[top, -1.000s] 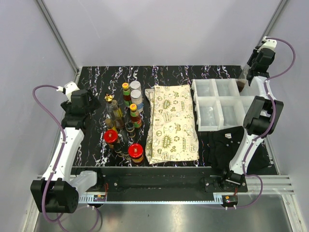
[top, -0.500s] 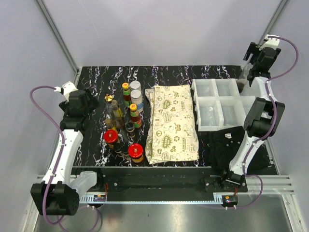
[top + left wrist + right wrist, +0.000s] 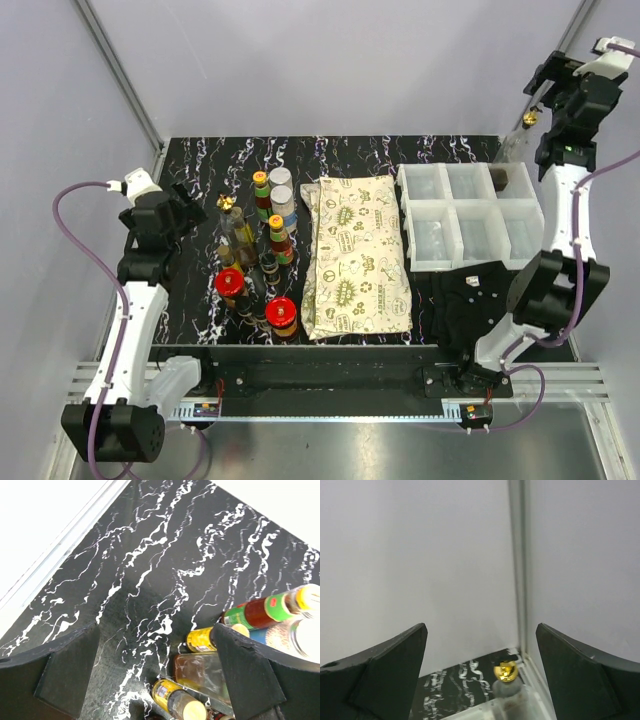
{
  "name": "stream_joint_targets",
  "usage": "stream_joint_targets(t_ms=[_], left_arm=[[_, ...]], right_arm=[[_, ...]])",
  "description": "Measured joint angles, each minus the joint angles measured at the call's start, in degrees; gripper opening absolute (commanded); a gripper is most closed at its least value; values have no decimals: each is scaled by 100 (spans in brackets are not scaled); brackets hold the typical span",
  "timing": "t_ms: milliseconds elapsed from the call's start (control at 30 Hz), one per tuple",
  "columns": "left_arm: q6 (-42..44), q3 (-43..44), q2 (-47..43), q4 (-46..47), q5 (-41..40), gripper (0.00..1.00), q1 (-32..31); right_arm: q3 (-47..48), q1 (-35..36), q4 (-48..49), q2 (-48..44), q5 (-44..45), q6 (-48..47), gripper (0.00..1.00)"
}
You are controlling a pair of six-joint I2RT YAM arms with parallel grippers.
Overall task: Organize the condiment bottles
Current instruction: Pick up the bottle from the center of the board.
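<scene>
Since the small dark-glass condiment bottles (image 3: pixel 262 255) crowd the left side of the black marbled table (image 3: pixel 400 150), an outer one should be taken squarely by the left hand (image 3: pixel 156 627), wide open and empty beside them. Farther off, the right hand (image 3: pixel 480 627) is held open, empty, above a gold-capped bottle (image 3: pixel 504 671) at the far right corner.

Bottles only partly seen
Left wrist view: the condiment bottles (image 3: pixel 260 612) at 4 o'clock run off the frame edge and behind the left jaws, labels unreadable. Right wrist view: the gold-capped bottle (image 3: pixel 504 671) at 6 o'clock is blurred, its body cropped.
</scene>
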Motion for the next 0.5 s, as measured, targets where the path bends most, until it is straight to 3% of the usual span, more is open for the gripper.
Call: stream_joint_targets(t_ms=[267,500], left_arm=[[125,210,-146,-229,699,99,0],[153,225,-715,-306,1023,99,4]], right_arm=[[-157,286,-269,-1123,-2000,800,98],[-590,2354,-973,-1384,-2669,387,97]])
